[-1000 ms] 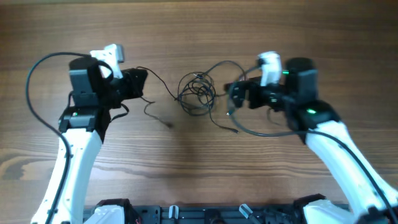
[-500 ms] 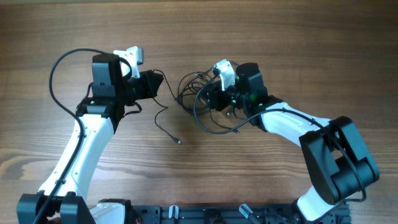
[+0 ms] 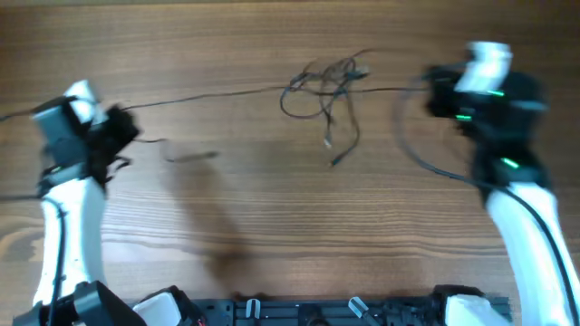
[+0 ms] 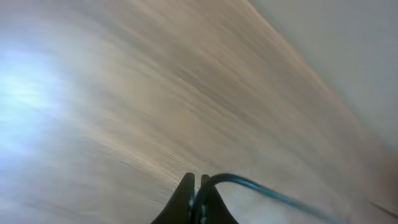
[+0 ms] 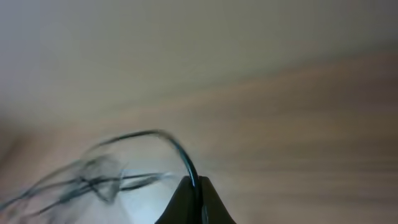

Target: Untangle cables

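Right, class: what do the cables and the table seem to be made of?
The cables look plastic- or rubber-coated: thin, dark, bending into loose loops. The table looks like wood or wood-look board: matt brown with long grain lines.

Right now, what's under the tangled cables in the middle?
Only the wooden table shows under the cables; brown wood is visible through the loops. The thin strands hide almost nothing. Whether the knot rests on it or hangs just above cannot be told.
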